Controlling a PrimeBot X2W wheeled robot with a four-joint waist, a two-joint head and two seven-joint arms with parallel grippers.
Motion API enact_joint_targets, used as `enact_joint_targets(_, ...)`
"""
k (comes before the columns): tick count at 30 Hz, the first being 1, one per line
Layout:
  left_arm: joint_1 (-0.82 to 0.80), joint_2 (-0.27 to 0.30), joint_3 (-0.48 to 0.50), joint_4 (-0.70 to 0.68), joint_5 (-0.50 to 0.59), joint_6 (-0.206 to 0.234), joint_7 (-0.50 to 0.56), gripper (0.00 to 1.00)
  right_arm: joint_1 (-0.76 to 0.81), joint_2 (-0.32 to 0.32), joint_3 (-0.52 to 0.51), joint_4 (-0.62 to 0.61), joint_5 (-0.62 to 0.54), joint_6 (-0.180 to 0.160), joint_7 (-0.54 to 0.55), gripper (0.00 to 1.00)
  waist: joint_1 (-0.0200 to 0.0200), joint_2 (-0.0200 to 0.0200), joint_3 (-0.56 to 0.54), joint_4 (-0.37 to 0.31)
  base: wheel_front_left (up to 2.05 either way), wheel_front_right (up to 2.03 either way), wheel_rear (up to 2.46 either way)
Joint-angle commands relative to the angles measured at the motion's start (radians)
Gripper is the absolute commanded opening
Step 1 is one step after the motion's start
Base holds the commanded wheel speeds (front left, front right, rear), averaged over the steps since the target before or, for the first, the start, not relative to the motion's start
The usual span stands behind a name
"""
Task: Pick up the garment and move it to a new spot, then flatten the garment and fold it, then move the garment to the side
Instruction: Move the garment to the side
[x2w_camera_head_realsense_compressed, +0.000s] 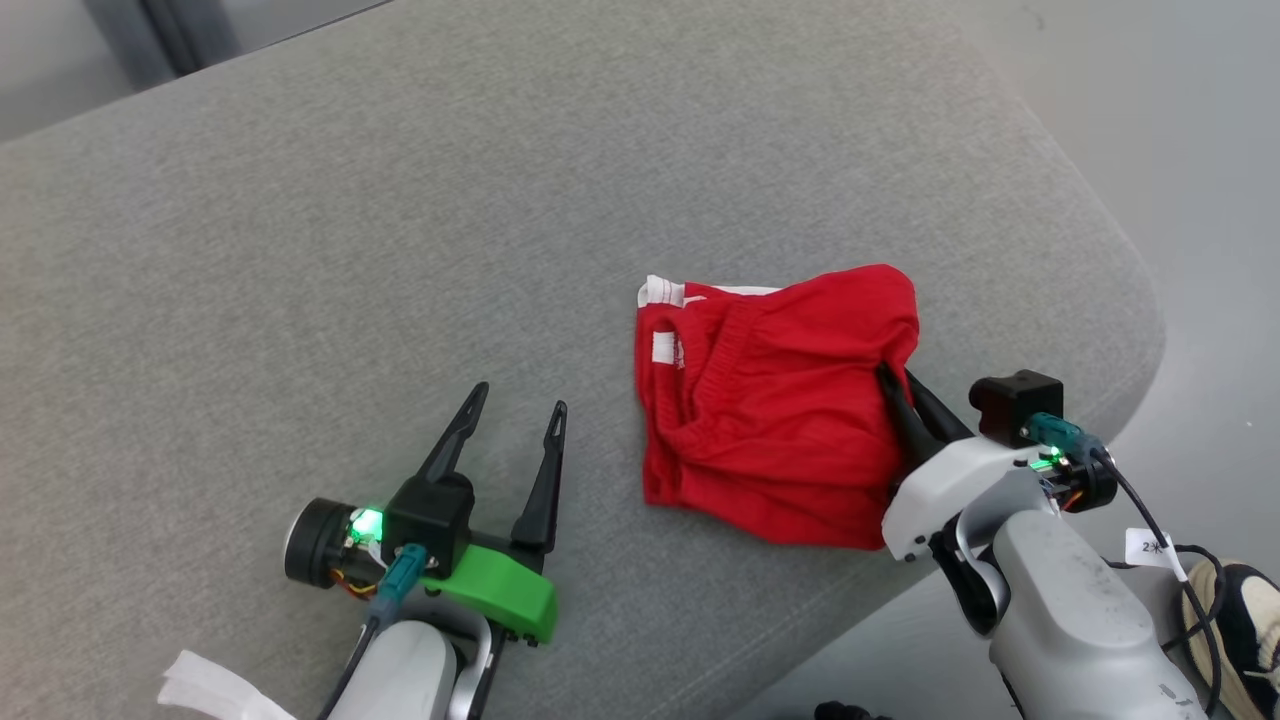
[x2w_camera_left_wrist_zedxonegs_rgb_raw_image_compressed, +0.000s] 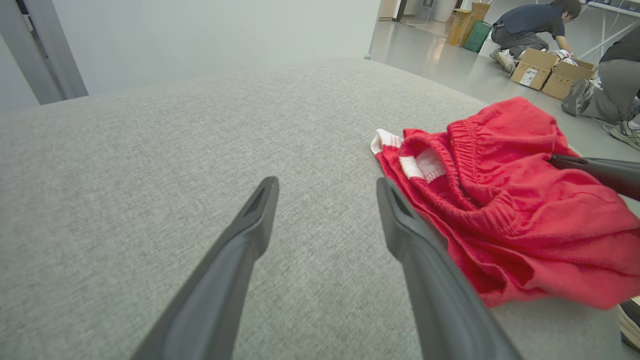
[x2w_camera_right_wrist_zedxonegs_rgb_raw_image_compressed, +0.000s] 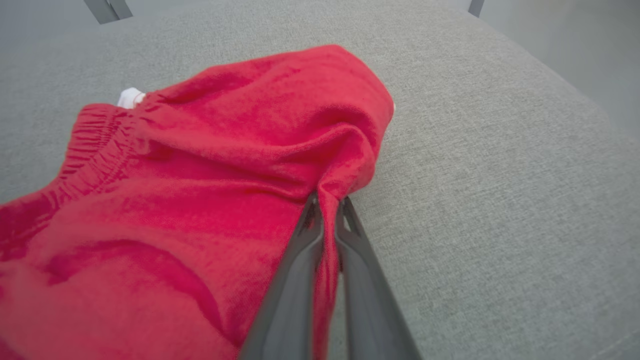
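**Head view.** Red garment (x2w_camera_head_realsense_compressed: 770, 400) lying folded into a compact bundle on the grey cushion (x2w_camera_head_realsense_compressed: 400, 200), near the front right corner, with the elastic waistband (x2w_camera_head_realsense_compressed: 715, 360) and a white label (x2w_camera_head_realsense_compressed: 663, 347) turned toward the left. At its right side the right gripper (x2w_camera_head_realsense_compressed: 895, 375), fingers together and pinching a fold of the cloth. Just beside the garment on the left, the left gripper (x2w_camera_head_realsense_compressed: 520, 397), low over bare cushion, fingers spread wide, holding nothing and apart from the cloth. On the floor at the lower right, a shoe (x2w_camera_head_realsense_compressed: 1245, 610).

**Left wrist view.** Two dark fingers standing wide apart over plain grey fabric. Garment to the right of them, folded, waistband opening toward the camera. From the right edge, a dark finger of the other arm reaching onto the red cloth. Far behind, people (x2w_camera_left_wrist_zedxonegs_rgb_raw_image_compressed: 530, 22) on the floor among cardboard boxes (x2w_camera_left_wrist_zedxonegs_rgb_raw_image_compressed: 535, 75).

**Right wrist view.** Fingers (x2w_camera_right_wrist_zedxonegs_rgb_raw_image_compressed: 360, 280) closed on a ridge of red cloth, drawn up between them. Rest of the garment spreading to the left and lying on the cushion.

**Progress, as a judgement.** Probably near the end: grip taken, but garment not yet lifted from the cushion. Already folded, with some wrinkles. Left to do: moving to the side.
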Motion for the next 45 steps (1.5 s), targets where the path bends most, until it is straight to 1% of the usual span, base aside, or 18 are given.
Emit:
enact_joint_targets(1, 0.008, 0.007, 0.011, -0.002, 0.006, -0.004, 0.0, 1.0, -0.017, 0.0, 0.012, 0.004, -0.004, -0.002, 0.0, 0.0, 0.0, -0.0001, 0.011, -0.052, 0.0, 0.0, 0.0)
enact_joint_targets(5, 0.005, 0.015, 0.024, -0.005, 0.037, -0.014, 0.0, 1.0, -0.084, -0.016, 0.033, 0.019, -0.021, -0.002, 0.0, 0.0, 0.0, -0.0001, 0.06, -0.026, 0.0, 0.0, 0.0)
enact_joint_targets(9, -0.035, 0.023, 0.03, -0.019, 0.059, -0.023, 0.0, 1.0, -0.178, -0.049, 0.029, 0.039, -0.043, -0.002, 0.0, 0.0, 0.0, -0.0001, 0.127, 0.025, 0.0, 0.0, 0.0)
enact_joint_targets(11, -0.046, 0.028, 0.047, -0.028, 0.062, -0.023, 0.0, 1.0, -0.235, -0.07, 0.025, 0.057, -0.059, -0.002, 0.0, 0.0, 0.0, -0.0001, 0.159, 0.047, 0.0, 0.0, 0.0)
enact_joint_targets(15, -0.08, 0.038, 0.053, -0.053, 0.083, -0.027, 0.0, 1.0, -0.348, -0.132, -0.009, 0.125, -0.1, -0.002, 0.0, 0.0, 0.0, -0.0001, 0.23, 0.097, 0.0, 0.0, 0.0)
enact_joint_targets(19, -0.117, 0.055, 0.057, -0.069, 0.1, -0.03, 0.0, 1.0, -0.456, -0.215, -0.068, 0.227, -0.171, -0.002, 0.0, 0.0, 0.0, -0.0001, 0.294, 0.147, 0.0, 0.0, 0.0)
enact_joint_targets(23, -0.136, 0.059, 0.07, -0.065, 0.099, -0.027, 0.001, 1.0, -0.528, -0.29, -0.159, 0.312, -0.241, -0.002, 0.0, 0.0, 0.0, -0.0001, 0.328, 0.175, 0.0, 0.0, 0.0)
enact_joint_targets(25, -0.136, 0.061, 0.07, -0.061, 0.1, -0.028, 0.002, 1.0, -0.557, -0.321, -0.217, 0.334, -0.278, -0.002, 0.0, 0.0, 0.0, -0.0001, 0.334, 0.188, 0.0, 0.0, 0.0)
enact_joint_targets(29, -0.136, 0.067, 0.072, -0.052, 0.103, -0.029, 0.004, 1.0, -0.576, -0.351, -0.323, 0.366, -0.349, -0.002, 0.0, 0.0, 0.0, -0.0001, 0.331, 0.205, 0.0, 0.0, 0.0)
enact_joint_targets(30, -0.134, 0.068, 0.074, -0.051, 0.101, -0.028, 0.005, 1.0, -0.579, -0.361, -0.352, 0.377, -0.36, -0.002, 0.0, 0.08, 0.0, -0.0001, 0.328, 0.208, 0.0, 0.0, 0.0)
enact_joint_targets(31, -0.132, 0.067, 0.074, -0.046, 0.098, -0.028, 0.007, 1.0, -0.58, -0.37, -0.384, 0.389, -0.381, -0.002, 0.003, 0.41, 0.0, -0.0001, 0.321, 0.211, 0.0, 0.0, 0.0)
enact_joint_targets(32, -0.13, 0.065, 0.075, -0.045, 0.093, -0.027, 0.008, 1.0, -0.581, -0.372, -0.405, 0.396, -0.398, -0.002, 0.002, 1.0, 0.0, -0.0001, 0.315, 0.214, 0.0, 0.0, 0.0)
enact_joint_targets(36, -0.119, 0.048, 0.084, -0.041, 0.065, -0.021, 0.008, 1.0, -0.572, -0.364, -0.491, 0.378, -0.46, -0.002, 0.0, 1.0, 0.0, -0.0001, 0.267, 0.225, 0.0, 0.0, 0.0)
enact_joint_targets(38, -0.114, 0.036, 0.076, -0.047, 0.059, -0.019, 0.007, 1.0, -0.564, -0.343, -0.521, 0.327, -0.474, -0.002, -0.001, 1.0, 0.0, -0.0001, 0.237, 0.233, 0.0, 0.0, 0.0)
enact_joint_targets(41, -0.107, 0.021, 0.078, -0.055, 0.044, -0.013, 0.002, 1.0, -0.532, -0.28, -0.538, 0.202, -0.456, -0.002, -0.001, 1.0, 0.0, -0.0001, 0.183, 0.245, 0.0, 0.0, 0.0)
enact_joint_targets(45, -0.101, 0.012, 0.109, -0.054, 0.028, 0.008, 0.001, 1.0, -0.463, -0.2, -0.484, 0.022, -0.402, -0.002, 0.0, 1.0, 0.0, -0.0001, 0.117, 0.264, 0.0, 0.0, 0.0)
